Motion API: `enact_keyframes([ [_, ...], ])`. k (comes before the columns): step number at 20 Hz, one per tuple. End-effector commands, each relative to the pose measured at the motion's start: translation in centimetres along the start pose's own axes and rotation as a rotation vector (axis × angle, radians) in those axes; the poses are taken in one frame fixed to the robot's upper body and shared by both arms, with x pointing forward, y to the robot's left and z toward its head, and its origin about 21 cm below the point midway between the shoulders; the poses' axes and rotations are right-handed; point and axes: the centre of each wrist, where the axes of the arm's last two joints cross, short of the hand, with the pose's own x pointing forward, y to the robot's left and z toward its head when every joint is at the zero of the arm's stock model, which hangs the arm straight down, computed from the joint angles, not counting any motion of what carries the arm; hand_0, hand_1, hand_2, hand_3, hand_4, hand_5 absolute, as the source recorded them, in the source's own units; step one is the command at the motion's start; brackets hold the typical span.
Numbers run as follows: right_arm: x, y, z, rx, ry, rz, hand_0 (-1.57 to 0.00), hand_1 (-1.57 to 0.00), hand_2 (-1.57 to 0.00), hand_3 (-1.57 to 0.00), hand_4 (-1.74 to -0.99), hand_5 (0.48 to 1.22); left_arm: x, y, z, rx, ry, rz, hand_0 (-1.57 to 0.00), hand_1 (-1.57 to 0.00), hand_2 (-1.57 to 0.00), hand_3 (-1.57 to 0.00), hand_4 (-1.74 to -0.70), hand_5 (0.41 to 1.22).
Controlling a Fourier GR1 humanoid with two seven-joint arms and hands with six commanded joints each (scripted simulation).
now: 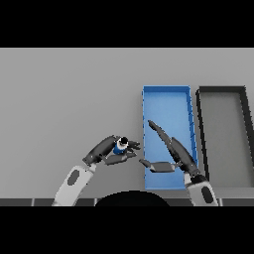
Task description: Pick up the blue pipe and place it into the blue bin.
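Note:
The blue pipe [119, 147] is small, with a dark end, and sits between the fingers and thumb of my left hand [105, 150], which is curled round it just left of the blue bin [166, 96]. I cannot tell whether the pipe is off the table. My right hand [172, 149] is over the near part of the blue bin, fingers straight and pointing up-left, thumb out to the left, holding nothing.
A black bin [223, 90] with a grey floor stands right beside the blue bin on its right. The grey table [64, 99] stretches away to the left and back.

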Motion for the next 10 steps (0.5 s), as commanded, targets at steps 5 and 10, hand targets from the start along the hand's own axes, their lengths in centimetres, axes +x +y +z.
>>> enact_keyframes([
  [5,2.0,1.0,-2.4,0.130,-0.008,-0.015,0.00,0.00,0.00,0.00,-1.232,0.525,0.3,-0.1,-0.4,0.003,0.003,-0.001,-1.57,-1.57,-1.57,-1.57,-1.47,1.221],
  [10,3.7,1.8,-5.1,0.247,-0.069,-0.005,0.00,0.00,0.00,0.00,-1.201,0.514,-0.1,0.2,-0.3,-0.013,0.010,0.008,-1.57,-1.57,-1.57,-1.57,-1.47,1.221],
])
